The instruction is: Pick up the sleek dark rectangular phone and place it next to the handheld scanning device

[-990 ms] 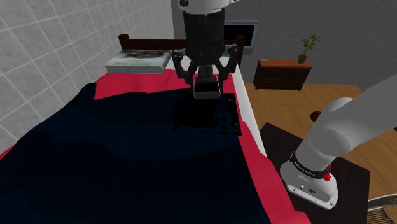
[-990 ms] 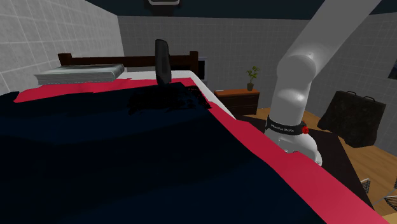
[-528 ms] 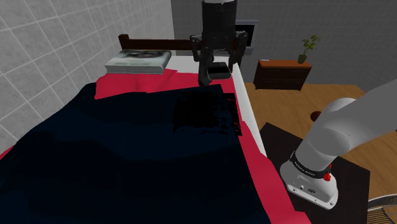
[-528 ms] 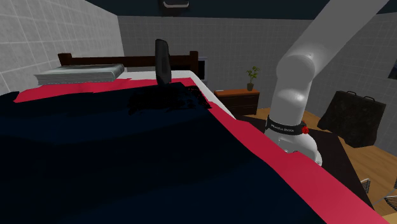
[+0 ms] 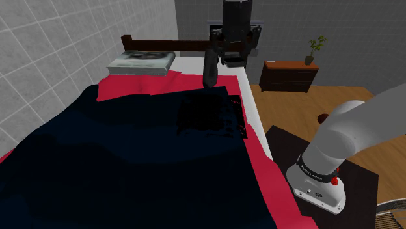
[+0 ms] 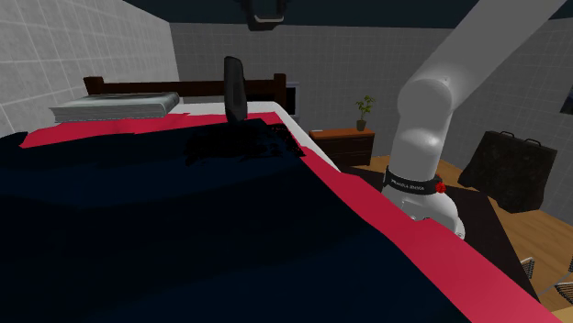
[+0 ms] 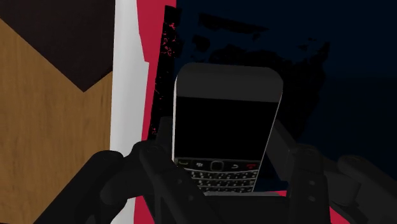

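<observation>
Half done, with the gripper (image 7: 221, 153) clamped on the lower sides of the phone (image 7: 226, 121) high above the far end of the bed (image 5: 130, 156): could lose it from so low a hold, or topple the upright scanner (image 5: 209, 70) below if lowered too close.

The phone (image 7: 226, 133) is black with a silver rim and white-marked keys, the blanket (image 5: 130, 162) dark navy over a red sheet (image 5: 136, 84), the wall (image 5: 58, 45) grey with a tile grid, the floor (image 5: 351, 97) brown wood.
</observation>
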